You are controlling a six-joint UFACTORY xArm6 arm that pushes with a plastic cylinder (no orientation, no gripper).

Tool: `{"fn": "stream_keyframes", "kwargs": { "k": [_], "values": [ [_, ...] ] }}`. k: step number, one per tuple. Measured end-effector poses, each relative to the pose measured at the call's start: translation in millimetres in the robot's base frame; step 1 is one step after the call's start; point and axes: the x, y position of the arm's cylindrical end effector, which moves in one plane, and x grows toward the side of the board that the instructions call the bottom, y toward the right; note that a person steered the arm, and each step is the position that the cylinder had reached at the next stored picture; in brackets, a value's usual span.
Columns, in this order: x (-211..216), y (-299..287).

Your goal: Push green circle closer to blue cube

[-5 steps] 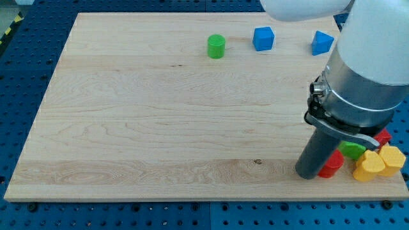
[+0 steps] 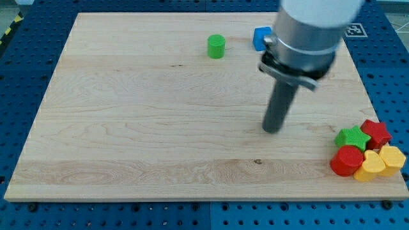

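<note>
The green circle [image 2: 216, 46] stands near the view's top, a little left of centre-right. The blue cube [image 2: 259, 37] is to its right, partly hidden behind the arm. My tip [image 2: 273, 130] rests on the board's middle right, well below both blocks and touching neither. A second blue block seen earlier at the top right is hidden behind the arm now.
A cluster sits at the bottom right corner: a green star [image 2: 352, 137], a red star [image 2: 376, 133], a red round block [image 2: 346, 160] and two yellow blocks [image 2: 369, 166] [image 2: 392, 157]. The wooden board [image 2: 128, 128] lies on a blue pegboard.
My tip has moved up and to the left, away from the bottom right cluster toward the board's middle. The arm now covers part of the blue cube and the other blue block.
</note>
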Motion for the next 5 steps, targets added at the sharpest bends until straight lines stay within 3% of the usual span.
{"fn": "stream_keyframes", "kwargs": {
  "k": [2,3,4,5],
  "values": [
    [-139.4,-99.5],
    [-183.1,-137.1],
    [-207.9,-137.2],
    [-200.2,-116.1]
  ]
}}
